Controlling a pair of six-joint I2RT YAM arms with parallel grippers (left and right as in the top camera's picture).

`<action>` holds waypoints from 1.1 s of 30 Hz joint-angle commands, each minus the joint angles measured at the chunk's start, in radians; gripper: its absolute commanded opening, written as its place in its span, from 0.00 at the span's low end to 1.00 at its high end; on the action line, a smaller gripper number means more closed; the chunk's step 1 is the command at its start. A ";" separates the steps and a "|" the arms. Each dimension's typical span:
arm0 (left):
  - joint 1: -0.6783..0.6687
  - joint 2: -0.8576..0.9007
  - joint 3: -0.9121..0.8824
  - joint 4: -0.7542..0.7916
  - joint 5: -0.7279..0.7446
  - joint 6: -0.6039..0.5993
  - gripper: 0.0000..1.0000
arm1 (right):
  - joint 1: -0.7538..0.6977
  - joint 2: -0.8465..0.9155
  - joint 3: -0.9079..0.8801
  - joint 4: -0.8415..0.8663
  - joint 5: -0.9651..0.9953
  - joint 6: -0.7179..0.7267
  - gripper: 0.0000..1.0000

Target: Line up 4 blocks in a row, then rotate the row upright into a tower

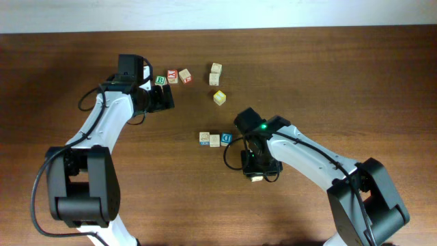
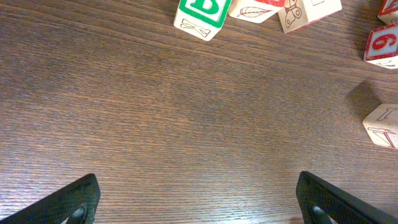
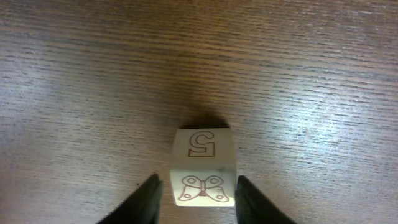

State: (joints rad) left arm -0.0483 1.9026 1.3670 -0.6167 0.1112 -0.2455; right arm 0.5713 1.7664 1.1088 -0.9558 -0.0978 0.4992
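Observation:
My right gripper [image 3: 199, 198] straddles a pale wooden block [image 3: 203, 167] that rests on the table, showing a red-outlined "5" and a butterfly. The right finger sits against its side; a thin strip of table shows at the left finger. From overhead this block [image 1: 256, 178] lies under the right gripper [image 1: 255, 171]. A blue-faced block [image 1: 226, 139] ends a row with two pale blocks [image 1: 209, 139]. Two red-faced blocks [image 1: 179, 76] lie beside the green "B" cube [image 1: 160, 80]. My left gripper [image 1: 164, 100] is wide open over bare wood [image 2: 199, 205], just short of them.
Two more pale cubes [image 1: 215, 73] sit together at the back, and a yellow-faced cube [image 1: 219, 98] lies in front of them. The left wrist view shows the green "B" cube [image 2: 202, 15], a red numbered cube [image 2: 380, 45] and a pale cube [image 2: 382, 124] at its edges.

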 commanded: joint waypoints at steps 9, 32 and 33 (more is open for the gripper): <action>0.005 -0.006 0.012 0.002 -0.004 0.008 0.99 | 0.005 0.008 -0.006 0.006 0.027 0.003 0.39; 0.005 -0.006 0.012 0.002 -0.004 0.008 0.99 | -0.048 0.090 0.280 0.208 0.056 0.060 0.27; 0.003 -0.006 0.012 0.002 -0.004 0.008 0.99 | -0.048 0.143 0.310 0.185 0.044 0.063 0.27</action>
State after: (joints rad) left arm -0.0483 1.9026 1.3670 -0.6167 0.1112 -0.2455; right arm 0.5240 1.8404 1.3712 -0.7509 -0.0601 0.5465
